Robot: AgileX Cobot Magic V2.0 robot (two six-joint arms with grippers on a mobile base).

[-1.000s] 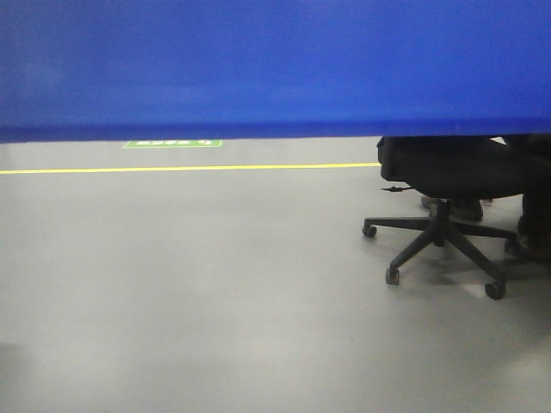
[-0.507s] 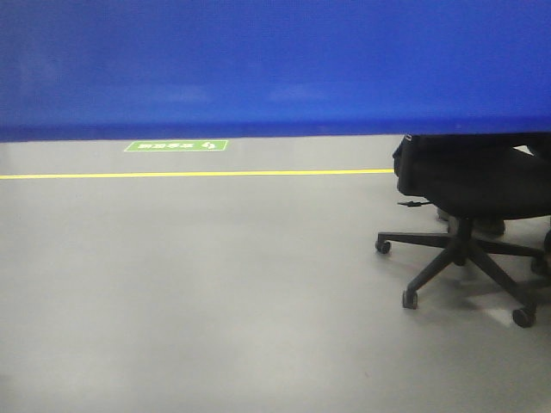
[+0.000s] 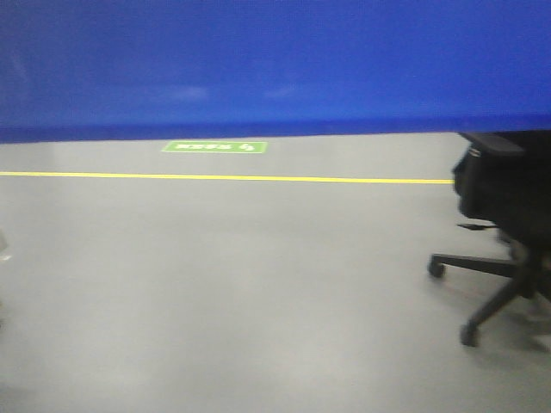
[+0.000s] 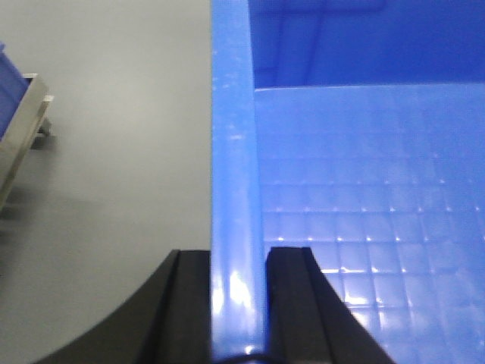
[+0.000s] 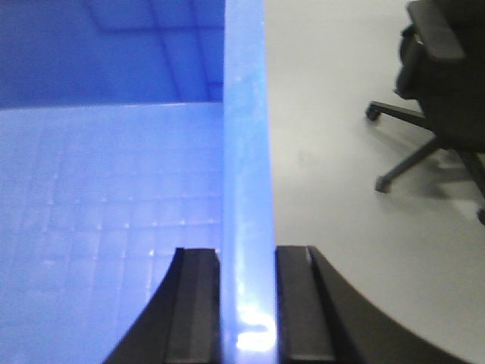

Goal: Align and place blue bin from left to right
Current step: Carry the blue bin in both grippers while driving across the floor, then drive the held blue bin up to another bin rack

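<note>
Underfoot in every view: grey floor, smooth and matt, blurred in the front view.

Item 1. Blue bin. Large bright blue plastic crate. Its flat side panel fills the upper third of the front view from edge to edge, with the floor showing below its lower edge. The wrist views show a bottom moulded in a grid of small squares and upright walls with thick rims. It is gripped at two opposite walls, one arm on each.

Item 2. Office chair. Black, on a castor base, standing on the floor at the right and partly cut off by the frame edge.

Item 3. Left gripper. Black jaws narrowed onto the bin's left wall, one finger outside and one inside, both pressed to the rim.

Item 4. Right gripper. Black jaws clamped the same way on the right wall.

Item 5. Yellow line. Thin stripe running across the floor, just below the bin's edge.

Item 6. Green sticker. Small floor label with white marks, unreadable, beyond the line.
</note>
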